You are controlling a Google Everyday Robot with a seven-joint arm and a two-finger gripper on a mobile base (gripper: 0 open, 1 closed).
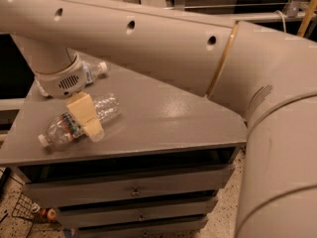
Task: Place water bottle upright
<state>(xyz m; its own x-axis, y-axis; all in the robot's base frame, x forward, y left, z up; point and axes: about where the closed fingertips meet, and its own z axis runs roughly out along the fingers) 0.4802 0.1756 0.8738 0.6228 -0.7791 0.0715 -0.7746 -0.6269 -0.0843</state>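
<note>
The water bottle (107, 107) is clear ribbed plastic with a white cap and a red-and-dark label band. It lies on its side on the grey table top (168, 118), cap pointing to the front left near the table's edge. My gripper (91, 127) hangs from the round wrist (62, 81) and sits right over the bottle's middle, covering part of the label.
A second bottle (95, 69) with a white cap lies at the back left, mostly hidden behind my wrist. Drawers (133, 190) sit under the table top. My large arm (148, 38) spans the upper and right part of the view.
</note>
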